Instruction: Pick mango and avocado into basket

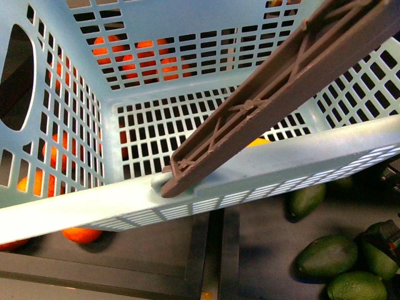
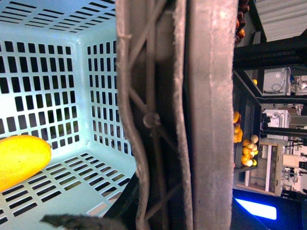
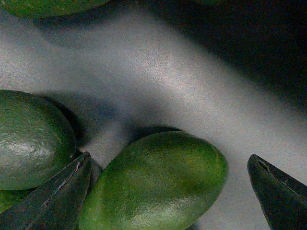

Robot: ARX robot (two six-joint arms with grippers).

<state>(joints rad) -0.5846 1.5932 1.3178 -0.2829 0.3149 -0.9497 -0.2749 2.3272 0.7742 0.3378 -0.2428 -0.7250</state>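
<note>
The aqua basket fills the front view, with its brown ribbed handle slanting across it. My left gripper is shut on the basket handle, which hides most of the jaws. The yellow-orange mango lies on the basket floor; a sliver of it shows in the front view. My right gripper is open and low over the shelf, its fingers either side of a dark green avocado, not closed on it. It shows dimly at the front view's right edge.
More avocados lie on the dark shelf at lower right; another avocado touches the one between my fingers. Oranges show through and under the basket at left. A shelf divider runs below the basket.
</note>
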